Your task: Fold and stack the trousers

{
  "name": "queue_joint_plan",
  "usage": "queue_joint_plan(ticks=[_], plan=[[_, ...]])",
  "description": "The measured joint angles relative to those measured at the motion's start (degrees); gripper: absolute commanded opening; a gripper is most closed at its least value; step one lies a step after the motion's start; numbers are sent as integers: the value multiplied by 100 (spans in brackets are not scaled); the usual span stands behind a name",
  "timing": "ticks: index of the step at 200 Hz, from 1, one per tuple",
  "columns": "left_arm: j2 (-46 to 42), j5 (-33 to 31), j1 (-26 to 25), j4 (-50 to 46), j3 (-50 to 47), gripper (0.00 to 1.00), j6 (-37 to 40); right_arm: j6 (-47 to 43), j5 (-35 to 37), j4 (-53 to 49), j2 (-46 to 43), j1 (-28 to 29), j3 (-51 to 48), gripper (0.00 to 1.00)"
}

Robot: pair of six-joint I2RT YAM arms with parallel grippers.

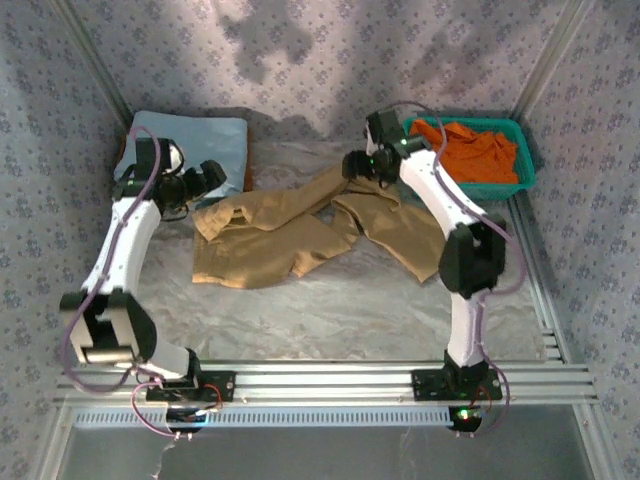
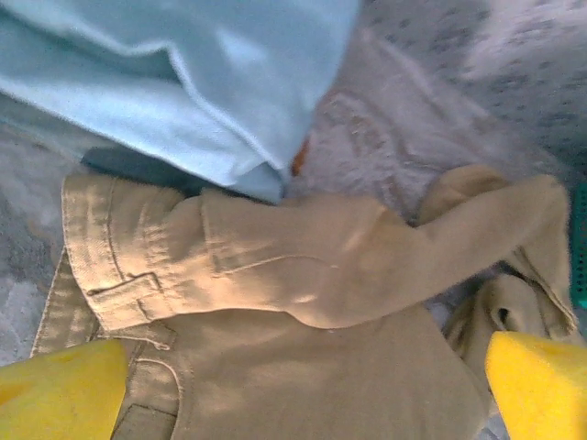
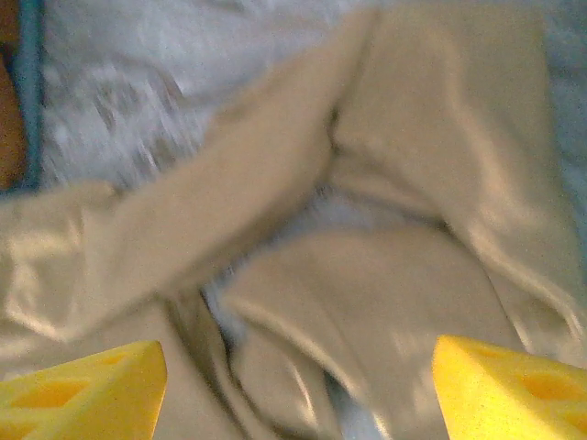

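A folded blue cloth (image 1: pixel 195 140) lies at the back left of the table (image 1: pixel 330 310). At the back right sits 1 green basket (image 1: pixel 524 172) with an orange cloth (image 1: pixel 475 150) inside. The table's cover is white and crinkly.

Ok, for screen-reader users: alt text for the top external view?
Tan trousers lie rumpled mid-table, left gripper by the waistband, right gripper by a leg. A folded light blue cloth lies back left; a teal basket with an orange garment, back right.
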Motion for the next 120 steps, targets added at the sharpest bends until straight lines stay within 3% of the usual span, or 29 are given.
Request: queue_joint_plan(ticks=[32,51,87,120], plan=[[-1611,-472,-1467,127,-1128,95,4,52,424,505,-2474,260,-2677,75],[-2063,-730,-2177,90,-2275,91,-142,140,549,682,-3254,256,-3834,72],[-1493,-1021,-2481,361,-3748,89,-409,229,586,763,-3062,179,-5119,67],[-1036,-1226,-2505,1126,-4197,79,-509,245,684,844,-2695,13,-5414,61]])
